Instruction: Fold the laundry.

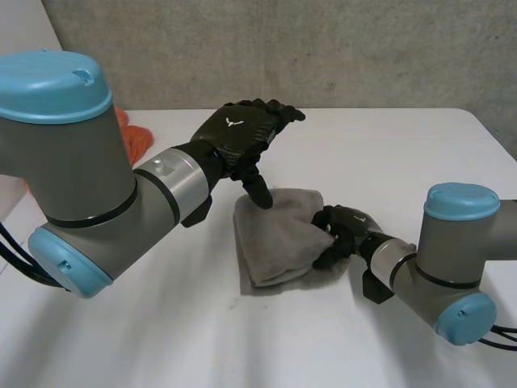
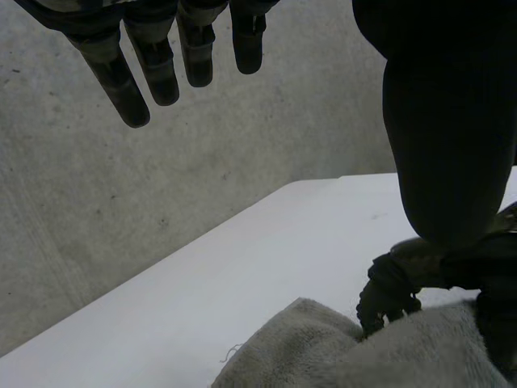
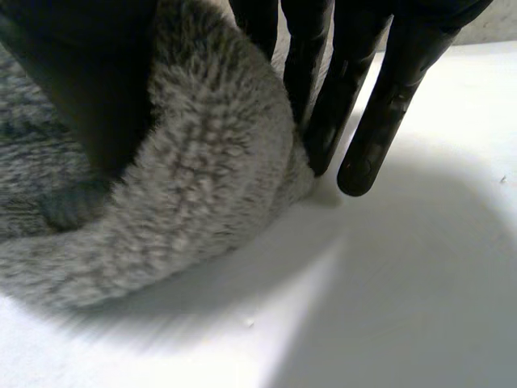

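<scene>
A grey fluffy towel [image 1: 279, 238], folded into a small pad, lies in the middle of the white table [image 1: 388, 153]. My left hand [image 1: 234, 133] hovers over its far edge with straight fingers [image 2: 153, 73] spread in the air, while its thumb [image 2: 448, 137] points down at the towel [image 2: 363, 356]. My right hand [image 1: 343, 230] is at the towel's right edge. Its thumb [image 3: 81, 81] lies on top of the cloth [image 3: 202, 178] and its fingers [image 3: 380, 121] curl round the folded edge from the other side.
An orange cloth [image 1: 136, 137] lies at the table's far left, partly behind my left arm. A concrete wall [image 1: 323, 48] stands just beyond the table's far edge. Bare table surrounds the towel on all sides.
</scene>
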